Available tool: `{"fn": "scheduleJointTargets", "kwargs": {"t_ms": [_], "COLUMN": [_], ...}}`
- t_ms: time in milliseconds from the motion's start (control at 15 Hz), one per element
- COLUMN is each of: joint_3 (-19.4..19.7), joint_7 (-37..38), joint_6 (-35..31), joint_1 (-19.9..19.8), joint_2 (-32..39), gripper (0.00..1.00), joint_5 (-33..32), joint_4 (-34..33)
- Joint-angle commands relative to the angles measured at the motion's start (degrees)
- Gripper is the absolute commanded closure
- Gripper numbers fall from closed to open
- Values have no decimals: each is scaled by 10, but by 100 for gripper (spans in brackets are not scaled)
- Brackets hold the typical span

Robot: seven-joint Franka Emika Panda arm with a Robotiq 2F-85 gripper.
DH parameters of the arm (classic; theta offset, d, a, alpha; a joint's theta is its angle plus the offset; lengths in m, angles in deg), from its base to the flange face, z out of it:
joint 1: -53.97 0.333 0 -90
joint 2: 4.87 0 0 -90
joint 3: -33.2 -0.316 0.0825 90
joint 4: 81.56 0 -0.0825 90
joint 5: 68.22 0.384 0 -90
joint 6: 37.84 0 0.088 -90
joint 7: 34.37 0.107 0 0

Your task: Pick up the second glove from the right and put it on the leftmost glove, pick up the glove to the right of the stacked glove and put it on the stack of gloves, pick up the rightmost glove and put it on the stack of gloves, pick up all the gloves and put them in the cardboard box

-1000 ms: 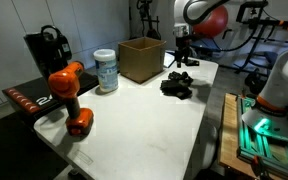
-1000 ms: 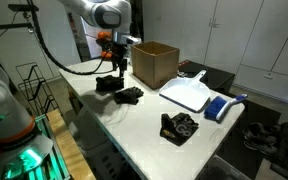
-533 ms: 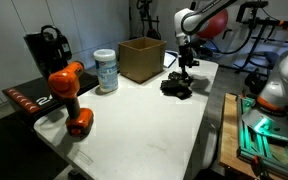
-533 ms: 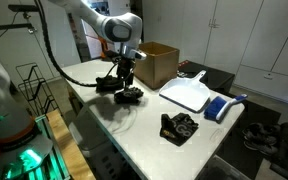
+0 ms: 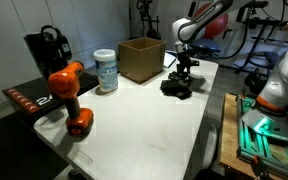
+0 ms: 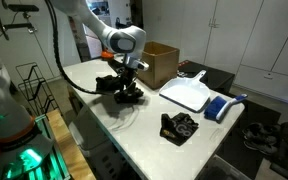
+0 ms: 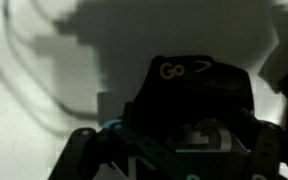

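Note:
The stack of gloves [image 5: 176, 88] is a lumpy black heap on the white table [image 5: 144, 115], to the right of the cardboard box [image 5: 141, 58]. It also shows in the other exterior view [image 6: 118, 90], left of the box [image 6: 156, 63]. My gripper [image 5: 184, 72] [image 6: 130, 84] is right over the heap and down at it. In the wrist view a black glove with a yellow logo [image 7: 196, 92] fills the space between the gripper's [image 7: 179, 150] spread fingers. The gripper is open.
A white canister with a blue label [image 5: 106, 70], a black machine [image 5: 46, 48] and an orange drill [image 5: 69, 95] stand left of the box. A white dustpan [image 6: 191, 93], a blue-and-white thing [image 6: 219, 107] and a dark lumpy thing [image 6: 179, 126] lie toward the table's other end.
The gripper has come down from above and beside the box onto the glove heap. The gloves have not visibly moved.

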Motion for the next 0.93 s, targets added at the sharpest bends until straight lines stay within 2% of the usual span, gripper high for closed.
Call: {"fn": "scheduleJointTargets", "kwargs": {"t_ms": [0, 133, 600, 867], "joint_3": [-3, -4, -4, -5], "joint_7": [-10, -12, -16, -12], "joint_6": [-17, -19, -10, 11], "joint_1": [-1, 0, -2, 0], "joint_2": [22, 27, 15, -19], "gripper": [34, 51, 99, 98], "joint_5": [17, 18, 28, 31], "joint_4": [-2, -2, -5, 0]}}
